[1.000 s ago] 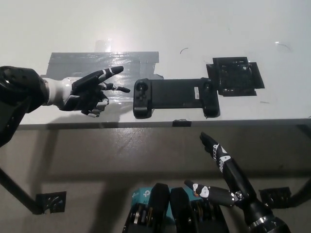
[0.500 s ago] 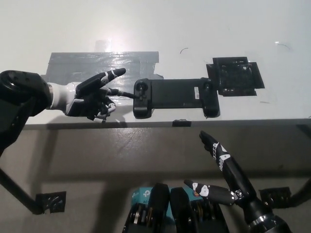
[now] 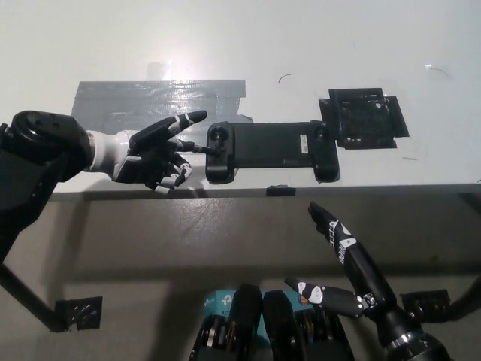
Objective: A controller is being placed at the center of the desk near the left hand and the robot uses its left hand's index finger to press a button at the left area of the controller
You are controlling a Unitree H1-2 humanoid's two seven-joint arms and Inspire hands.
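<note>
1. The controller [image 3: 269, 150] lies flat on the white desk [image 3: 248, 45], close to the desk's near edge and just to the right of the left robot hand [image 3: 154, 156].
2. Its long axis runs left to right across the head view, parallel to that edge. One grip end points toward the left robot hand, the other away from it, toward the black square pad [image 3: 364, 118].
3. The left grip carries a round stick or button near its top. The middle section is a plain dark span, and the right grip shows small round controls.
4. The left robot hand holds nothing. One finger reaches out toward the controller's left grip and a second finger stretches above it, while the others curl under the palm.
5. The tip of the lower extended finger reaches over the left grip's face, just below the round control. Whether it presses a button or merely touches the shell cannot be told.
6. A patch of grey tape [image 3: 161, 100] lies on the desk beyond the left robot hand, and its right end comes near the controller's upper left corner.
7. The black square pad sits beyond the controller's far end, just beside the right grip.
8. The right robot hand [image 3: 334, 259] rests below the desk's edge, well apart from the controller, fingers spread and holding nothing.
</note>
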